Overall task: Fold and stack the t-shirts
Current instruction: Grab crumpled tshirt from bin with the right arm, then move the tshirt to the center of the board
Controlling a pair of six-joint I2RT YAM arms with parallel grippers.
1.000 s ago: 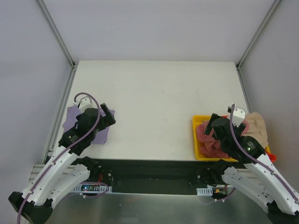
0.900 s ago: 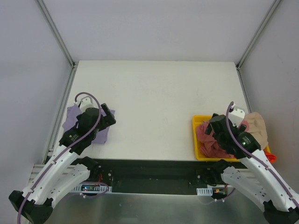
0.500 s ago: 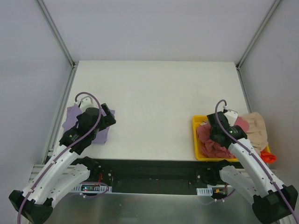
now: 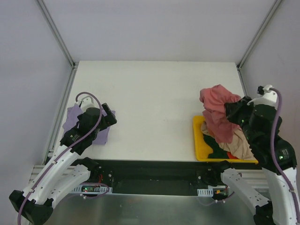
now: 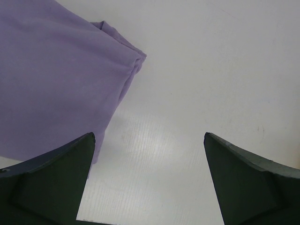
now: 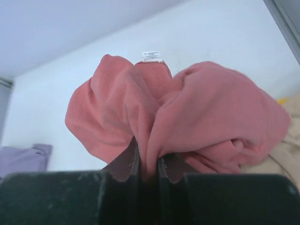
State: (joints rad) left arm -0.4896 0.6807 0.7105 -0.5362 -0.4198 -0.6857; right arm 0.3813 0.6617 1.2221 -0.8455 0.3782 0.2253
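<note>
Lifted out of the yellow bin (image 4: 199, 140) at lower right, the pink-red t-shirt (image 4: 216, 110) hangs bunched, pinched in the right gripper (image 6: 147, 164). Left gripper (image 5: 149, 137), spread wide, hovers by the lavender t-shirt (image 5: 56, 79), lower left.

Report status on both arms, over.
Right gripper shut on pink-red t-shirt, bunched over yellow bin. Left gripper open, at edge of lavender t-shirt. No obstruction seen.

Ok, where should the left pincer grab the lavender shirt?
Grip the lavender shirt at its thick folded corner, coming from above, one finger on bare table beside the edge. It lies flat, so likely only that raised edge offers a bite. The left pincer hangs open there.
</note>
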